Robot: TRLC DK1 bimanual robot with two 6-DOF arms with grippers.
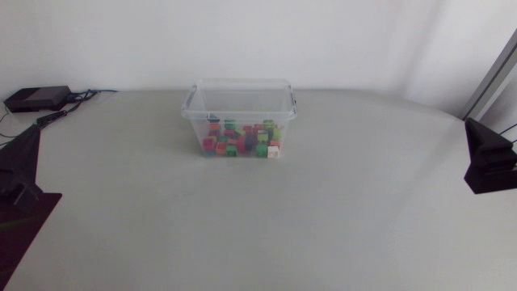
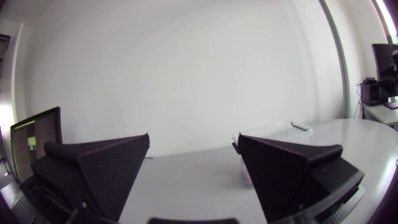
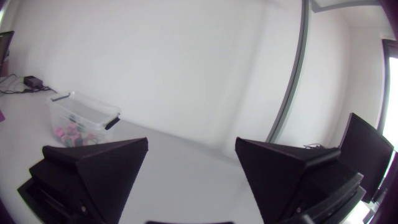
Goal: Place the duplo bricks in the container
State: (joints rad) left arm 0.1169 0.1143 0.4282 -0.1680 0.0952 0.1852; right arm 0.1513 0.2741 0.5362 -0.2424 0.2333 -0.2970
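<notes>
A clear plastic container (image 1: 240,109) stands at the table's far middle, holding several colourful duplo bricks (image 1: 242,139) heaped on its floor. No loose brick shows on the table. My left gripper (image 1: 23,174) rests at the left edge and my right gripper (image 1: 487,158) at the right edge, both far from the container. In the left wrist view the left gripper (image 2: 193,165) is open with nothing between its fingers, and the container (image 2: 277,132) lies ahead, partly hidden by one finger. The right gripper (image 3: 191,165) is open and empty too, with the container (image 3: 82,118) off to its left.
A black box (image 1: 36,98) with cables (image 1: 79,97) sits at the far left corner of the table.
</notes>
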